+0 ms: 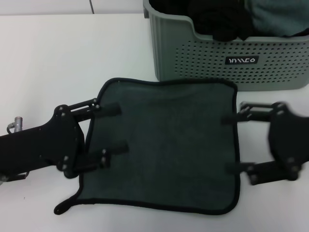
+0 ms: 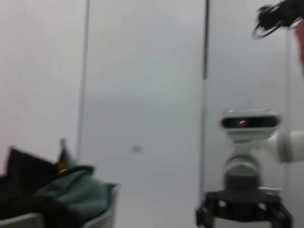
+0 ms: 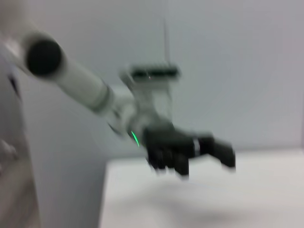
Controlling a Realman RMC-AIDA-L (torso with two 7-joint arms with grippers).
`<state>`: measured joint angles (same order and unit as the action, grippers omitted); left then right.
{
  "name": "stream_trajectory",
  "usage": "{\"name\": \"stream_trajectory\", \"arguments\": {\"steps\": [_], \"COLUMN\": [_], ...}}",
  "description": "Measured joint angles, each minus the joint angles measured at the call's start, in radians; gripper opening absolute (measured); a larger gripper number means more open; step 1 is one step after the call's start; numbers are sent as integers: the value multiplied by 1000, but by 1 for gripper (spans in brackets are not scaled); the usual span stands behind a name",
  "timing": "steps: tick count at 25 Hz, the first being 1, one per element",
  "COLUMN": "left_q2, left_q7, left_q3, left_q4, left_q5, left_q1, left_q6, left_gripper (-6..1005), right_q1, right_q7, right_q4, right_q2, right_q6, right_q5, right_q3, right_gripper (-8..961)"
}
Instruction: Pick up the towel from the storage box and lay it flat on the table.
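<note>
The dark grey-green towel [image 1: 166, 145] lies spread flat on the white table [image 1: 53, 58], just in front of the storage box [image 1: 231, 63]. Its small tab [image 1: 63, 208] sticks out at the near left corner. My left gripper [image 1: 116, 129] is open over the towel's left edge, and nothing is between its fingers. Over the right edge my right gripper [image 1: 230, 144] is open too and holds nothing. The left wrist view shows the right gripper [image 2: 242, 216] facing it. The right wrist view shows the left gripper [image 3: 190, 152] above the table.
Still inside the storage box are a black cloth [image 1: 217, 17] and a lighter teal cloth [image 1: 275, 17], and both cloths also show in the left wrist view [image 2: 57, 194]. Bare tabletop stretches to the left of the box.
</note>
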<state>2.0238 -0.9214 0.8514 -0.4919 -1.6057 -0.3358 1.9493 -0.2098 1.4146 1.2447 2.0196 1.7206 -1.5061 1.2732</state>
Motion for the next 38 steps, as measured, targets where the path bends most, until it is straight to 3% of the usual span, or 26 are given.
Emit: {"name": "stream_trajectory", "arguments": {"steps": [5,12,26,38], "left_q2": [-7,-22,-27,-39], "left_q7": [-77,-100,-108,-215], "left_q3": [2,-2,-6,-4], "left_q4": [-5,-7,-7,-8], "left_q5": [-8,-10,-9,-10], "left_q1": [-18,-21,-21,-52], "left_q6": [80,81,76,72], "left_gripper": [658,658,659,659], "right_q1": [-91,-188,-187,-205], "right_q7": [-86,-223,-252,-252], "right_q4": [-233,-491,-540,-543], "right_q2": [0,9,5,1], "right_q6": [197,189,189,175], "right_q5": [98,122,146,146], "right_q3": [-132,-59,-44,-50], "right_gripper": [811,811,810,810]}}
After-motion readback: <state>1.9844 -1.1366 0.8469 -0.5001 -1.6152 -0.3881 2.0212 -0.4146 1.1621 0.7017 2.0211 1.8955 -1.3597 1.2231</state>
